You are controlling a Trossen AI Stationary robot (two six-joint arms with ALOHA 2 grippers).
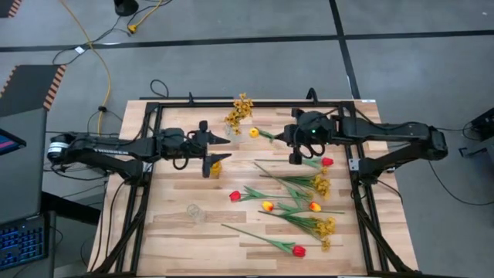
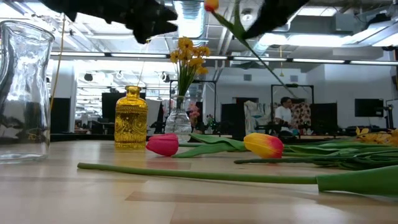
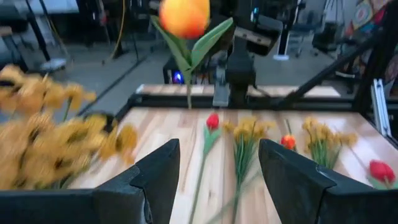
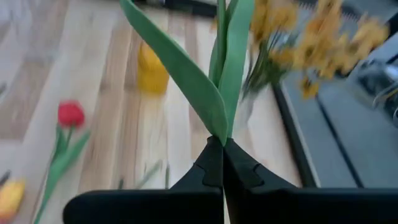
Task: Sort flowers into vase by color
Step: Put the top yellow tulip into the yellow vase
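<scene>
My right gripper (image 1: 284, 139) is shut on a yellow-orange tulip (image 1: 253, 133) and holds it above the table's far middle. The bloom (image 3: 185, 15) points toward my left gripper (image 1: 220, 150), which stands open and holds nothing, above a yellow glass vase (image 1: 215, 166). A clear vase (image 2: 179, 121) at the far edge holds mustard-yellow sprays (image 1: 239, 110) by their stems. Red tulips (image 1: 235, 196), yellow-orange tulips (image 1: 267, 206) and more sprays (image 1: 320, 184) lie flat on the table's right half. My right gripper pinches the tulip's green stem (image 4: 222, 138) between its two fingers, right where the long leaves (image 4: 186, 74) branch off. The fingers come from the table's right, slanting down. The tulip is lifted clear of the table, and its bloom (image 2: 211, 5) stands out beyond the fingertips, tilted upward.
An empty clear vase (image 1: 194, 211) stands near the front left. A black frame (image 1: 154, 108) runs around the wooden table. A red tulip (image 1: 299, 250) lies near the front edge. Bare wood shows at the table's left (image 1: 174, 232).
</scene>
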